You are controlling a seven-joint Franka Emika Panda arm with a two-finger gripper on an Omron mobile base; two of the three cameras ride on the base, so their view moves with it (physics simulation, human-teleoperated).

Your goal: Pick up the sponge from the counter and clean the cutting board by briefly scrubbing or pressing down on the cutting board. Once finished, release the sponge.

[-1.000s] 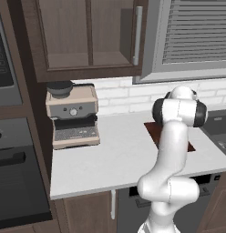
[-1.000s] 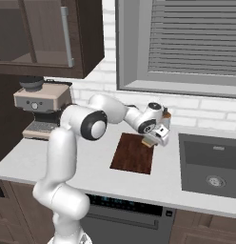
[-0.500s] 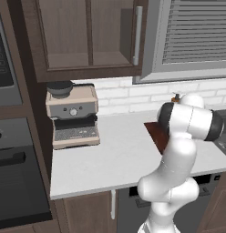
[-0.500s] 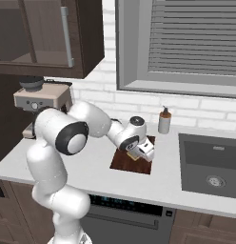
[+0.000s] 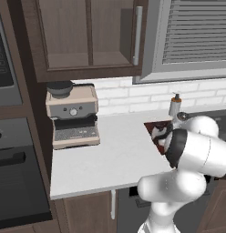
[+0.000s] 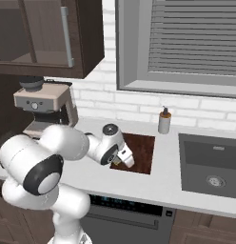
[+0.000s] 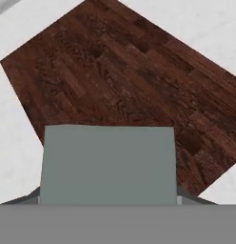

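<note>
The sponge [image 7: 108,164] fills the 6 o'clock part of the hand view, its grey-green face toward the camera, with the cutting board [image 7: 134,90] spread beyond it toward 12 o'clock. In the right base view the gripper [image 6: 121,160] is low over the board's near left corner [image 6: 139,151], on the white table [image 6: 158,183]. I cannot tell how far apart the jaws are. A soap bottle [image 6: 163,120] stands beyond the board at 1 o'clock, and a coffee machine [image 5: 71,116] sits well apart to the left.
</note>
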